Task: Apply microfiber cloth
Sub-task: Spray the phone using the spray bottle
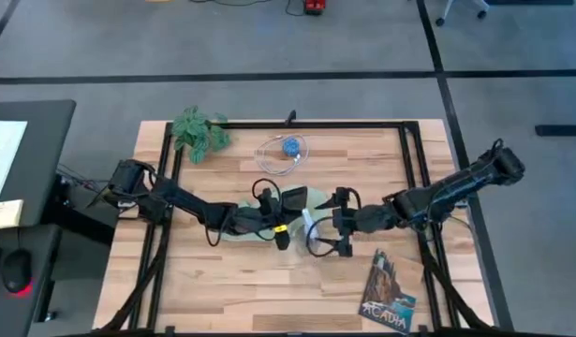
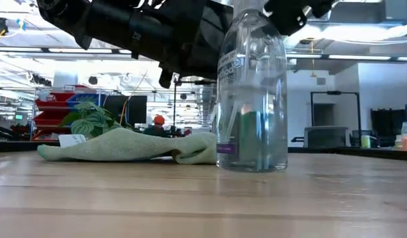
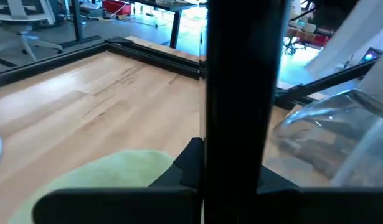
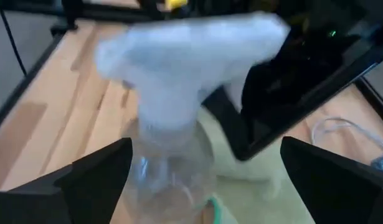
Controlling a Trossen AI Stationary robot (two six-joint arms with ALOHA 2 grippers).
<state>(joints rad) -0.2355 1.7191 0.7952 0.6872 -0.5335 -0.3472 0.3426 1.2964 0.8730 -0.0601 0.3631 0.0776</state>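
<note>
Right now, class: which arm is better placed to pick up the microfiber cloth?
Probably the right. The right gripper has open jaws straddling the spray bottle, beside the microfiber cloth. The left gripper, above the cloth, appears occupied holding the black phone.

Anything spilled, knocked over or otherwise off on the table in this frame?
Nothing looks spilled or toppled. The spray bottle stands upright on the table. The cloth lies rumpled beside it rather than spread flat. The left tool holds a black phone over the cloth, and the right tool is open around the bottle.
</note>
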